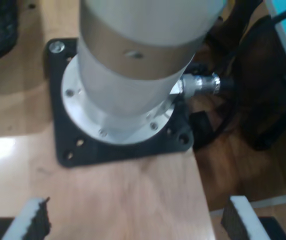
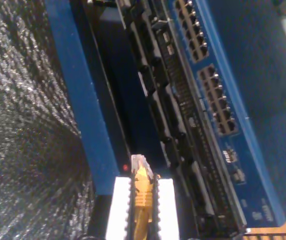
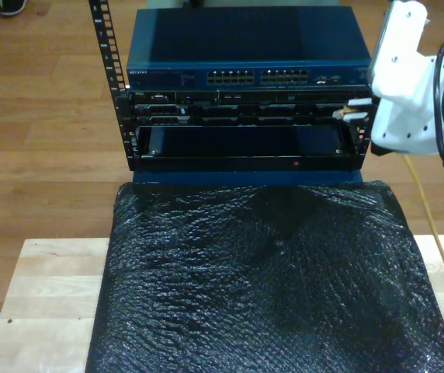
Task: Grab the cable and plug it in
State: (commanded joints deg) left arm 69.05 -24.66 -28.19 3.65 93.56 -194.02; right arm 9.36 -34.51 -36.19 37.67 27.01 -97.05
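A pale wooden tabletop [image 3: 43, 295] carries a wide sheet of crinkled black bubble wrap [image 3: 272, 280] that covers most of it, up to its far edge. Beyond that edge stands a black metal equipment rack [image 3: 241, 128], topped by a flat blue network switch [image 3: 245, 50] whose front shows two blocks of small sockets [image 3: 259, 77].

At the exterior view's right, a white robot arm [image 3: 408, 78] reaches toward the rack's front. My second gripper [image 2: 142, 200] has its white fingers [image 2: 117, 207] pressed together on the long thin yellow-orange network cable [image 2: 141, 192], just behind its small clear plastic plug [image 2: 138, 162], which points at the rack face. The cable's slack trails down past the tabletop's edge at the exterior view's right.

My first gripper [image 1: 138, 220] hangs spread wide and empty above the black base plate [image 1: 118, 145] of an arm mount.

The grab looks done; plugging in is the step in hand. The next move likely calls for lining the plug squarely up with one socket, then pushing straight in.
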